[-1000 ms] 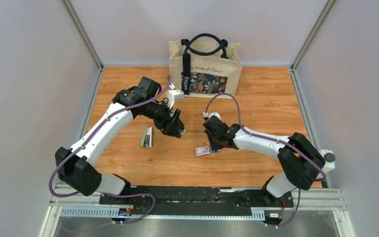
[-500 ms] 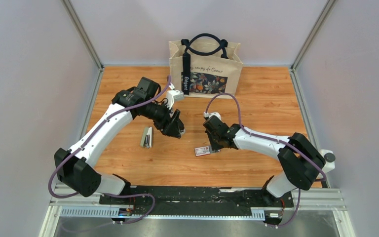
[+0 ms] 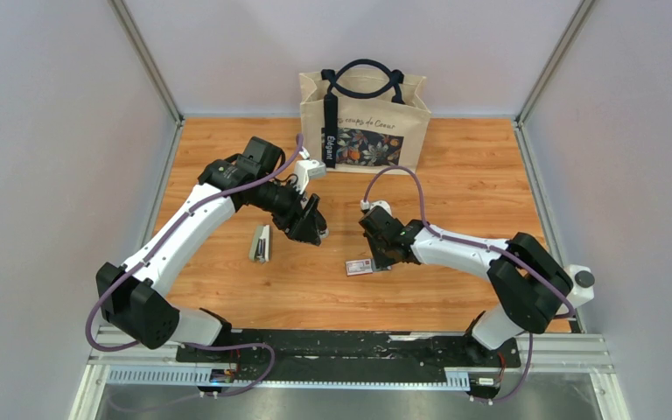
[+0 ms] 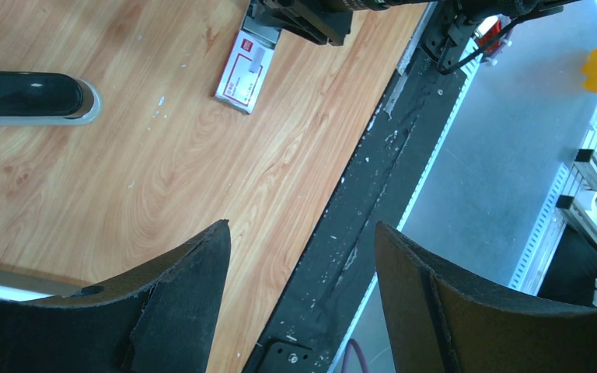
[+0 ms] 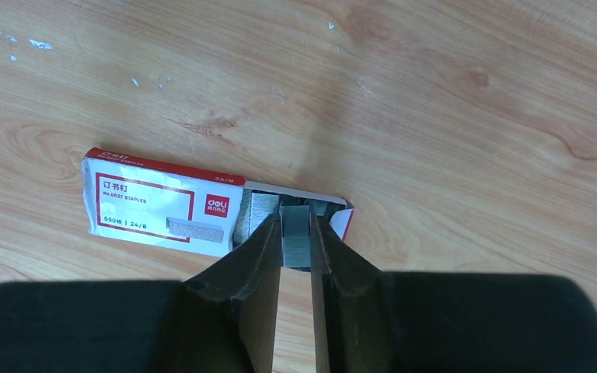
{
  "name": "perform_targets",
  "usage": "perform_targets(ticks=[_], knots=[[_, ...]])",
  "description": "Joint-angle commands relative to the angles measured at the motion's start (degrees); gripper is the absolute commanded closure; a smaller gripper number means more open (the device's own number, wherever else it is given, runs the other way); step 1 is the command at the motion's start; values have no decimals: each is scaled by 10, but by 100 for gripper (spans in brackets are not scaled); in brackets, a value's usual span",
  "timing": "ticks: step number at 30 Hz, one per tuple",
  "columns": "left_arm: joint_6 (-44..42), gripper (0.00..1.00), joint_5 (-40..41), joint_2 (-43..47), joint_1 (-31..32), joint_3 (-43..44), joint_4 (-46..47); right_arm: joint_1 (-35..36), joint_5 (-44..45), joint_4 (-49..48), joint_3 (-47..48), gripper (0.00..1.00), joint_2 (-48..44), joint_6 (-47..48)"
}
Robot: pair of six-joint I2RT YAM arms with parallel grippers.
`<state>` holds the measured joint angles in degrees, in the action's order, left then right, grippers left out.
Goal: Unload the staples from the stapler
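The right gripper (image 5: 295, 224) has its fingers pinched almost closed on a short strip of staples (image 5: 295, 242), just ahead of their tips at the torn-open end of the staple box (image 5: 159, 206); I'd say the strip is held there to be tucked into the box. The left gripper (image 4: 301, 229) hangs wide open with nothing in it, probably waiting. The stapler (image 4: 27, 97) lies on the table (image 5: 435, 93), off beyond the left-hand fingertip and well apart from it. I can't tell whether its magazine is open or has staples left, and the right fingers hide the strip's near end.
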<state>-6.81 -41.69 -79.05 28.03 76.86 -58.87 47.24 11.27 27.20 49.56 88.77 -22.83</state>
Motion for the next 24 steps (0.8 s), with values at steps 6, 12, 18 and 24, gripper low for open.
perform_targets(ticks=[6, 12, 18, 24], knots=[[-15, 24, -12, 17, 2, 1, 9, 4, 1, -4, 16, 70, -5, 2], [-14, 24, -14, 15, 2, 2, 9, 4, 4, -11, 4, 70, -36, 0], [-15, 24, -14, 14, 2, 5, 9, 3, -1, -14, -3, 71, -75, -5], [-32, 23, -1, 1, 21, 5, 4, -13, 21, 10, -2, 68, -96, -6]])
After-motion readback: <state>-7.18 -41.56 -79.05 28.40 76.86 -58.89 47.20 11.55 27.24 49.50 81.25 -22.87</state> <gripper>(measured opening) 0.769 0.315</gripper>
